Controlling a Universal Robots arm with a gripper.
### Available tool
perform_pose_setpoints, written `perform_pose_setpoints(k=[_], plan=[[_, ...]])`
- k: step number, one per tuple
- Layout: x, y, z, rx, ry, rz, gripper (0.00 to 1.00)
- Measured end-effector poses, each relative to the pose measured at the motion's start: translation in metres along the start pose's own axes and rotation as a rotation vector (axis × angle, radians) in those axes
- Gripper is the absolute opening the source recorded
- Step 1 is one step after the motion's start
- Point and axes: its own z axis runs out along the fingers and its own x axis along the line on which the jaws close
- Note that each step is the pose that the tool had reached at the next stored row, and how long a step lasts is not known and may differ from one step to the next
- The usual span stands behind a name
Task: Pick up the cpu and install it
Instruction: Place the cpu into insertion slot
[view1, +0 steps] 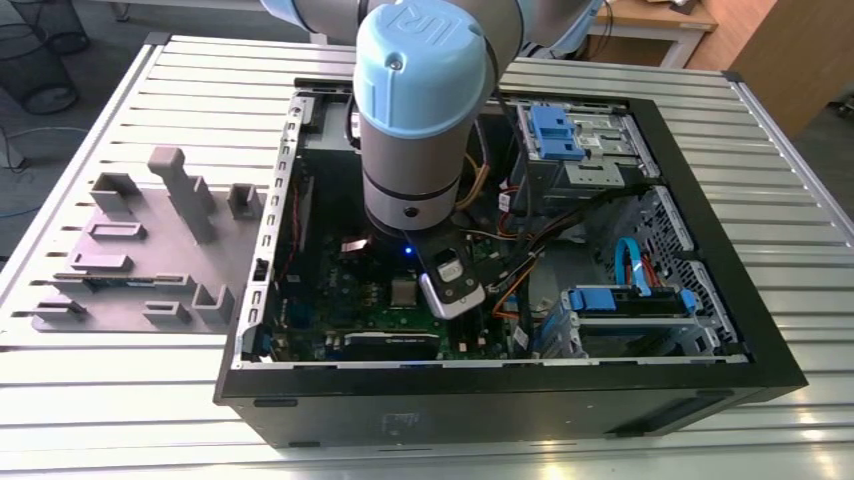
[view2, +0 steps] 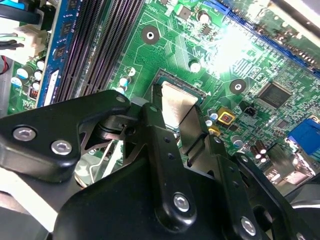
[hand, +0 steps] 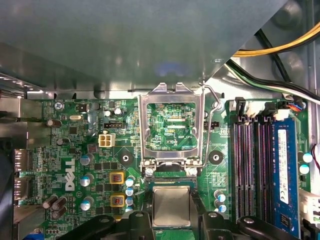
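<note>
The cpu (hand: 171, 206) is a small silvery square lying flat between my gripper's (hand: 171, 200) two black fingers (hand: 141, 218). Those fingers press against its two opposite sides, so the gripper is shut on it. It sits level over the socket on the green motherboard (hand: 75, 150), just below the hinged metal socket frame (hand: 171, 95), which stands open. In the second wrist view the cpu (view2: 176, 102) shows between the fingertips (view2: 154, 112) over the socket's dark rim (view2: 172, 77). In the exterior view the arm (view1: 416, 120) reaches down into the open computer case (view1: 507, 390).
Black memory slots (hand: 247, 165) and a blue memory module (hand: 282, 170) lie close beside the socket. Yellow and black cables (hand: 280, 55) run nearby. Grey drive cages (view1: 627, 305) with blue latches stand at the case's right side. A grey fixture plate (view1: 134, 250) with blocks lies on the slatted table at the exterior view's left.
</note>
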Motion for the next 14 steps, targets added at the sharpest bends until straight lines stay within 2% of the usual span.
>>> perform_pose_setpoints(k=[14], plan=[[0.0, -0.0002, 0.0022, 0.0001, 0.0, 0.002, 0.39]])
